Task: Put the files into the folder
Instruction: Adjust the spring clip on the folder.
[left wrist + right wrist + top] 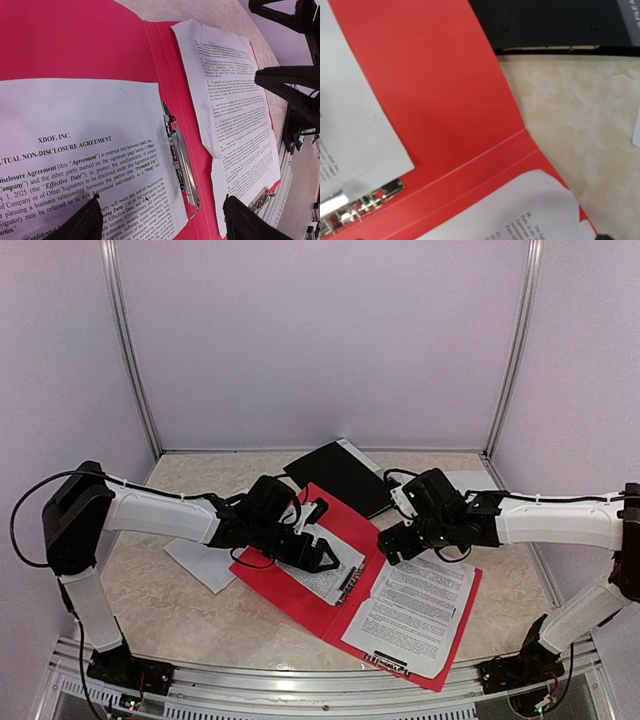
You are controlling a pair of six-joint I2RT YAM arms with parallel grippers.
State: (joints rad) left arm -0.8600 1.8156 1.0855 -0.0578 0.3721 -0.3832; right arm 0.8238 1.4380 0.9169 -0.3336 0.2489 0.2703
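The red folder looks like thin card or plastic, smooth with a slight sheen, creased along its spine. The files are matt white paper, lightly curled at the edges. The clip is bright, polished metal. The black folder has a dull, finely textured cover. The surface is smooth with a beige, marbled stone look. The left tool has matt black fingers, probably plastic, though they are blurred.

Two printed sheets flat inside open red folder
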